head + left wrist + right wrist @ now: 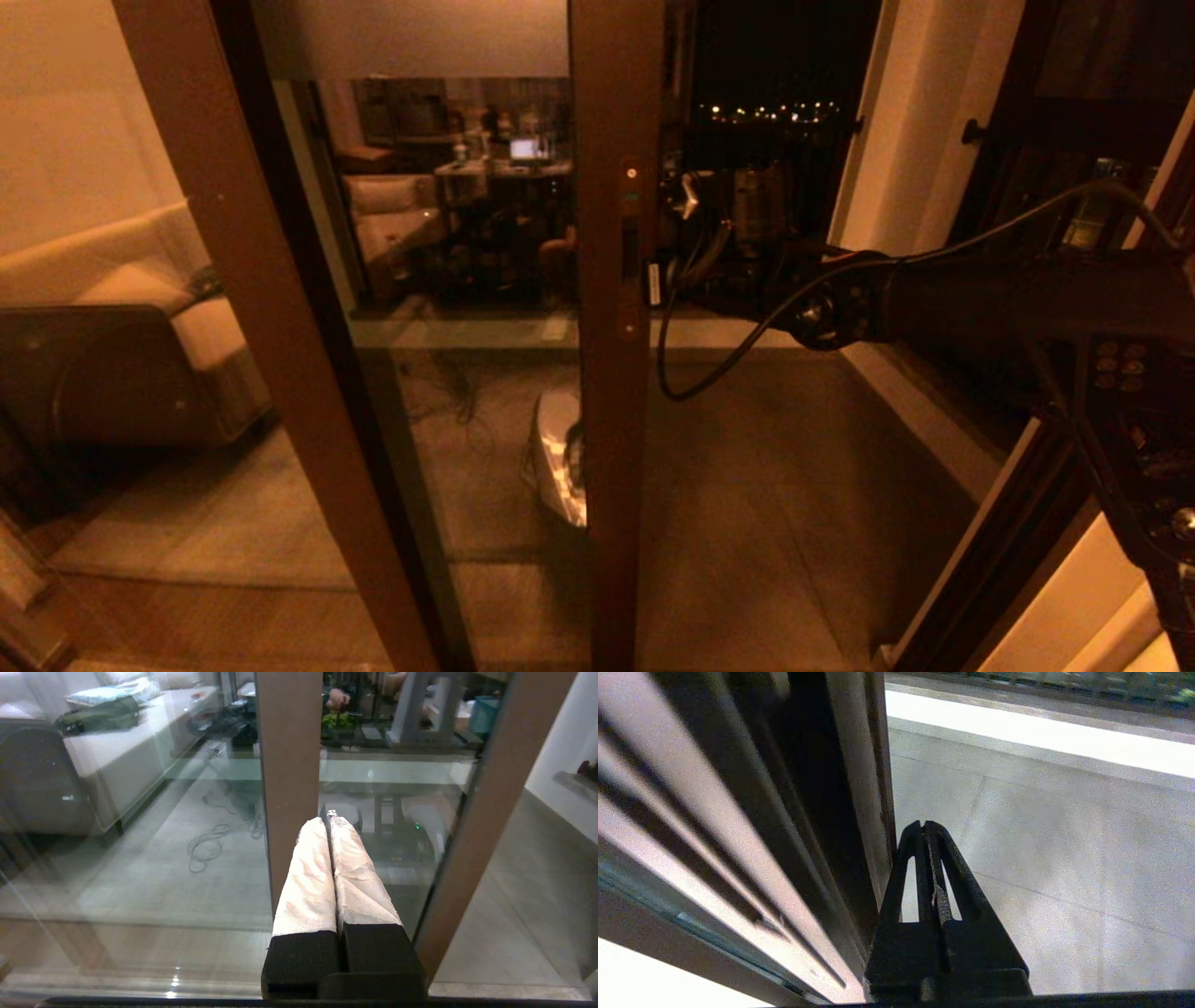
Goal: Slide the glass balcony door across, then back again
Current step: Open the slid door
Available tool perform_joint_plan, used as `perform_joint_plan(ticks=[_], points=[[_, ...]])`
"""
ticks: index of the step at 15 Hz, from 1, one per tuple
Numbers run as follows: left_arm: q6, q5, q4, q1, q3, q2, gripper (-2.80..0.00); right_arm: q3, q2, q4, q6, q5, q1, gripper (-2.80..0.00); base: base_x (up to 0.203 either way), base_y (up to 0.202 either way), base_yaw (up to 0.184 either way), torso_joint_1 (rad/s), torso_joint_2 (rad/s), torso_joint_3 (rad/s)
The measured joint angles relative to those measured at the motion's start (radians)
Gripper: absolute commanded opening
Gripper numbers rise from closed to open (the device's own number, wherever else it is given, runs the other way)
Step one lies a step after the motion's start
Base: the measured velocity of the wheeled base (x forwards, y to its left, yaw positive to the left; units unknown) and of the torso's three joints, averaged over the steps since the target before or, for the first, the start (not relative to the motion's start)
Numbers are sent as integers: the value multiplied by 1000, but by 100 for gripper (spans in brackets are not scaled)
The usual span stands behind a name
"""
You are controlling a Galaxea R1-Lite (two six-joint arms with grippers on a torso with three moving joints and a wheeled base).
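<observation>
The glass balcony door (611, 420) stands partway across, its brown stile upright in the middle of the head view, with a narrow dark handle slot (631, 252). My right arm (980, 299) reaches in from the right to the stile's right edge at handle height. In the right wrist view my right gripper (923, 823) is shut on nothing, black fingers (952, 877) close beside a brown channelled frame edge (859, 765); I cannot tell if they touch. My left gripper (327, 820) is shut and empty, white-wrapped fingers (308, 872) in front of a brown stile (289, 765). It is out of the head view.
Right of the stile the doorway opens onto the grey balcony floor (794, 467) with a pale curb (1041, 732). A second brown-framed glass panel (233, 280) slants at the left. The white wall and door jamb (896, 140) stand at the right. A black cable (709, 373) loops under the right arm.
</observation>
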State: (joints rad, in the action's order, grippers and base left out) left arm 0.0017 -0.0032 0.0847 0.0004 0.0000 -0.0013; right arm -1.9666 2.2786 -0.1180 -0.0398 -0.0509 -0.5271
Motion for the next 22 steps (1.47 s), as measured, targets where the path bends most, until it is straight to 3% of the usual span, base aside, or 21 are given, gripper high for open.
perform_joint_plan(ticks=[4, 7, 9, 13, 16, 19, 22], points=[[0, 0, 0, 0, 0, 0, -280, 1, 19, -14, -1, -1, -20, -280, 0, 0, 0, 0, 0, 0], [0, 0, 0, 0, 0, 0, -280, 9, 1, -16, -7, -84, -2, -280, 0, 0, 0, 0, 0, 0], [0, 0, 0, 0, 0, 0, -280, 64, -42, -15, -12, -99, 19, -280, 0, 0, 0, 0, 0, 0], [0, 0, 0, 0, 0, 0, -280, 380, -283, -13, -14, -90, 68, -280, 0, 0, 0, 0, 0, 0], [0, 0, 0, 0, 0, 0, -280, 686, -557, -10, 7, -177, 92, -280, 0, 0, 0, 0, 0, 0], [0, 0, 0, 0, 0, 0, -280, 909, -876, 13, 95, -267, 105, -280, 0, 0, 0, 0, 0, 0], [0, 0, 0, 0, 0, 0, -280, 1021, -1211, 129, 216, -346, 114, -280, 0, 0, 0, 0, 0, 0]])
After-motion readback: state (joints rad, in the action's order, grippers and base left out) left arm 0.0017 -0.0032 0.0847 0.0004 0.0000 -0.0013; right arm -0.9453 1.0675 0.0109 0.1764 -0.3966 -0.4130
